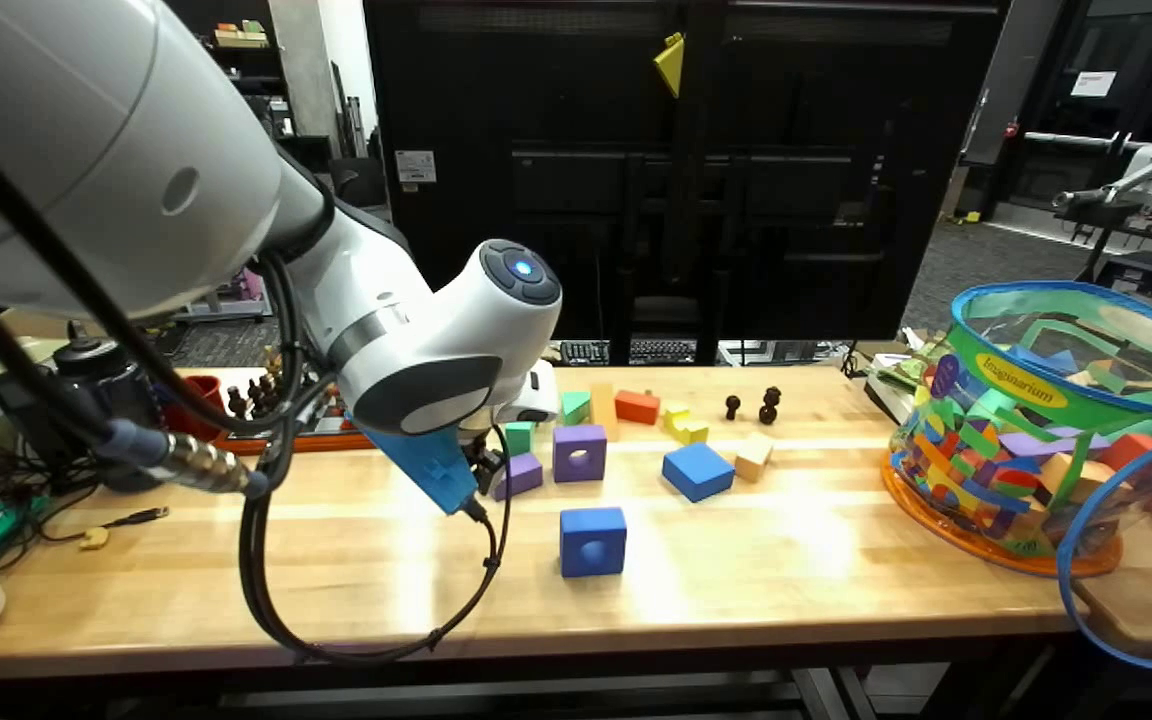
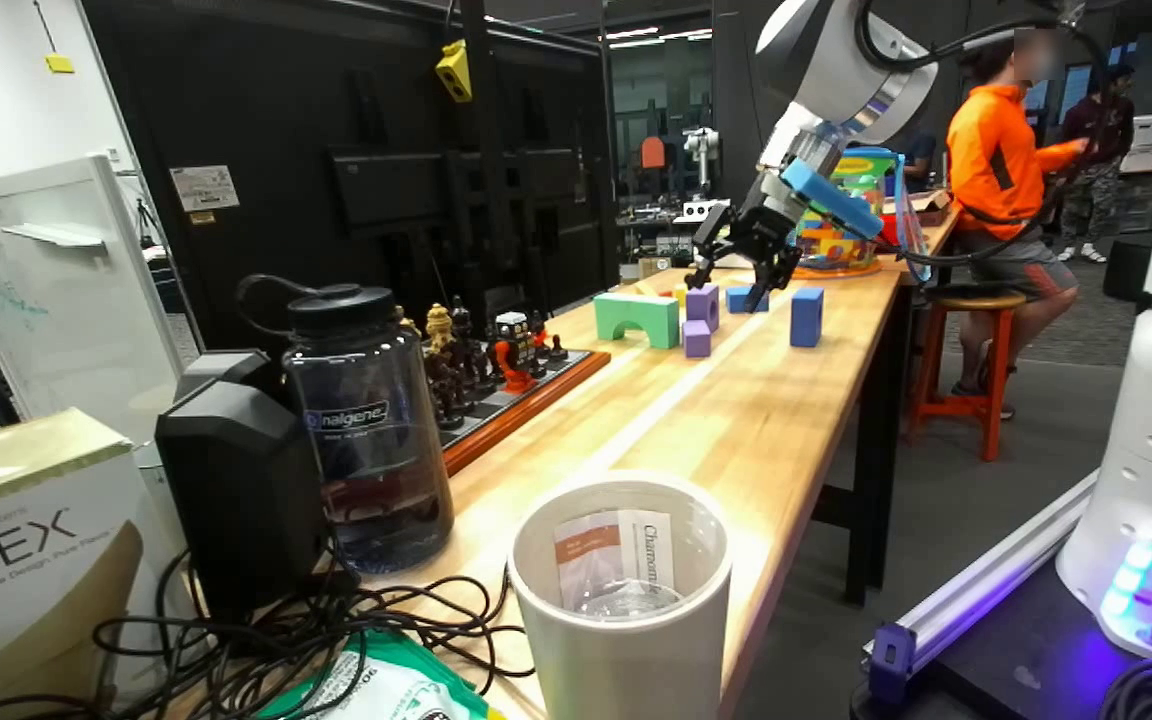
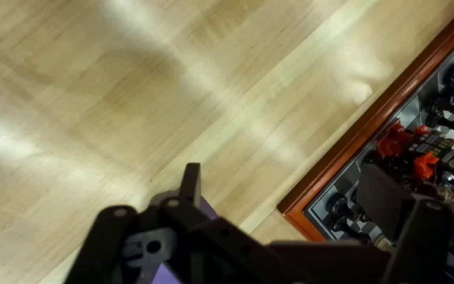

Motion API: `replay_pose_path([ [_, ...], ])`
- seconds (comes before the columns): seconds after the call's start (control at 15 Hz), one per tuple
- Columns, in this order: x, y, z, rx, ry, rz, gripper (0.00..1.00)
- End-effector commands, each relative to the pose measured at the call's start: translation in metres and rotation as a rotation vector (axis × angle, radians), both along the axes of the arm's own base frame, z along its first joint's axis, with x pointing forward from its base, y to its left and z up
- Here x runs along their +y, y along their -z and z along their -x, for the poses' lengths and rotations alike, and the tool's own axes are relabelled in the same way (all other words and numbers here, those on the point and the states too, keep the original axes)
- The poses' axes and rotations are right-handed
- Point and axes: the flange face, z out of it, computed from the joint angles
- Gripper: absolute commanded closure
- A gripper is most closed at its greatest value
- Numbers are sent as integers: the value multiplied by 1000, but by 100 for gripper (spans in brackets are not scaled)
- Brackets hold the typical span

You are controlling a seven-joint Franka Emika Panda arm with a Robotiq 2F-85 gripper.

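Imaginarium tub (image 1: pixel 1021 380) sits well past one end of the chessboard (image 3: pixel 357 138), packed with coloured blocks (image 1: pixel 1016 482); white cup (image 2: pixel 626 660), off the opposite end, holds a printed packet (image 2: pixel 648 550). Your arm (image 1: pixel 456 330) angles down; your hand (image 2: pixel 724 294) is spread wide, gripping nothing, nearest the purple blocks (image 2: pixel 697 341) near the board's corner. Wooden tabletop (image 1: pixel 786 580) under the board; black panel (image 1: pixel 556 110) behind it.

The surface (image 1: pixel 756 570) was pale, strip-grained wood streaked with glare. Directly on it stood a smaller purple block (image 2: pixel 697 340) just beside a larger purple block (image 1: pixel 579 437), a green arch (image 2: pixel 641 306) near them, a blue block with a round hollow (image 1: pixel 592 523) set apart, and a flat blue block (image 1: pixel 698 474) beside a natural wood block (image 1: pixel 754 457). It also carried a wood-framed chessboard (image 3: pixel 369 125), a water bottle (image 2: pixel 371 440), a white bin (image 2: pixel 626 665) and a see-through toy bag (image 1: pixel 1026 380).
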Motion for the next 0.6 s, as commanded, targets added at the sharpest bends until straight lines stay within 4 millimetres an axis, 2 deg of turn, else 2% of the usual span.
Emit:
replay_pose_path([
  [0.0, 11, -14, -13, -13, 134, -7, 0],
  [0.33, 22, -30, -31, 34, 340, 35, 0],
  [0.53, 15, -34, -37, 104, 466, 100, 0],
])
